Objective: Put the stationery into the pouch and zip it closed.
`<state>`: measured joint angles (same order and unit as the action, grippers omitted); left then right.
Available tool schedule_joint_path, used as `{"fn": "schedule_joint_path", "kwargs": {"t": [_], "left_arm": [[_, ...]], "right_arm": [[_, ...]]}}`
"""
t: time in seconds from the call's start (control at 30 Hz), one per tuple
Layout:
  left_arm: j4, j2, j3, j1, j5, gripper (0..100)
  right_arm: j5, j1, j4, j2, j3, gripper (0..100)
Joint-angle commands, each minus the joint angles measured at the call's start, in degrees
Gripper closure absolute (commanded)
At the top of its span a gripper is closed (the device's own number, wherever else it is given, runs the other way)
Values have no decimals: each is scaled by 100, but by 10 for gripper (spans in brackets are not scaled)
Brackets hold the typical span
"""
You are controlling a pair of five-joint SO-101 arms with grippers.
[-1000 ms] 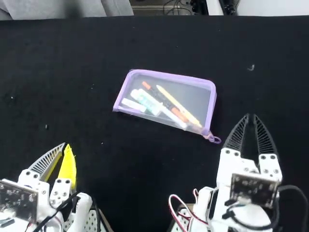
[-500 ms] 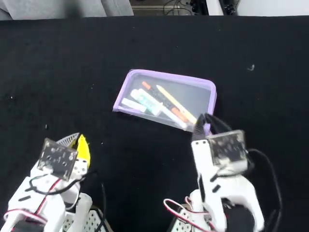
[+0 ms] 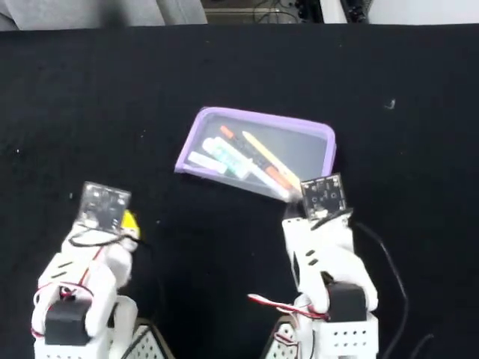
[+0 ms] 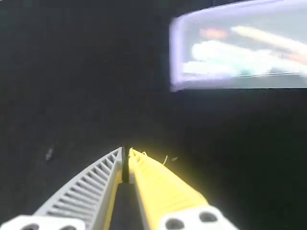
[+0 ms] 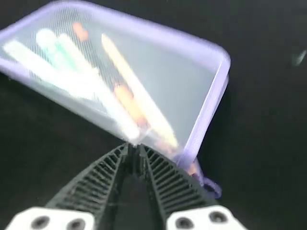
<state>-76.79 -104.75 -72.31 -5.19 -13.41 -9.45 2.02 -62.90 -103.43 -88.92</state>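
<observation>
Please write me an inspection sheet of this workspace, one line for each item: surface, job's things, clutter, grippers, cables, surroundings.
Surface: table with a black cover, flat.
Job's things: purple-edged mesh pouch lying flat; stationery inside it; zip pull at the corner nearest the right arm; whether the zip is fully shut cannot be told.
Clutter: one small pale speck on the far right.
Grippers: left gripper shut, empty, apart from the pouch; right gripper shut, tips at the pouch's near edge.
Cables: red and white wires and a black cable by the right arm.
Surroundings: grey fabric beyond the far edge.
</observation>
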Motion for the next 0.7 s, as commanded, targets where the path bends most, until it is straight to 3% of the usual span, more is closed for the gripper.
{"fn": "schedule_joint_path", "kwargs": {"t": [0.0,0.27,0.67], "left_arm": [[255,9,-462,-444,-62,970],[396,18,-2053,-435,-62,970],[527,35,-2510,-418,-62,968]], "right_arm": [[149,62,-44,-514,-119,986],[149,62,-53,-514,-655,986],[149,62,-633,-514,-743,986]]}}
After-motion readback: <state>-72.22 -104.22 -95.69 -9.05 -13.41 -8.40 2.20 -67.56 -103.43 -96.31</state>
